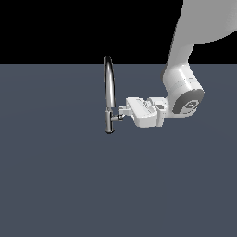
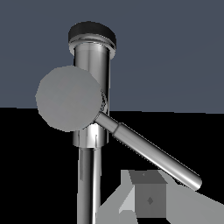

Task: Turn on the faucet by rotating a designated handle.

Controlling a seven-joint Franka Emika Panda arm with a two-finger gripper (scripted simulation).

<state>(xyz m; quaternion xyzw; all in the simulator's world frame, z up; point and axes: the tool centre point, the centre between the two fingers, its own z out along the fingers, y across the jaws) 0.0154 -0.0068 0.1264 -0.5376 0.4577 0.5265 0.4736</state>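
The faucet (image 1: 109, 88) is a tall chrome gooseneck standing on a short base in the middle of the exterior view. Its handle (image 1: 118, 117) is a thin lever on a short side stub low on the body, on the exterior view's right side. My gripper (image 1: 121, 111) lies level and points at the faucet from the exterior view's right, with its tips at the stub. In the wrist view the faucet body (image 2: 94, 61), the stub's round end and the slanting handle (image 2: 151, 151) fill the frame. The gripper (image 2: 148, 197) shows as one joined block at the bottom of the frame, below the lever, shut and holding nothing.
The faucet stands on a flat dark grey-blue floor (image 1: 55, 176). The white arm (image 1: 185, 88) comes down from the upper right of the exterior view. Nothing else shows.
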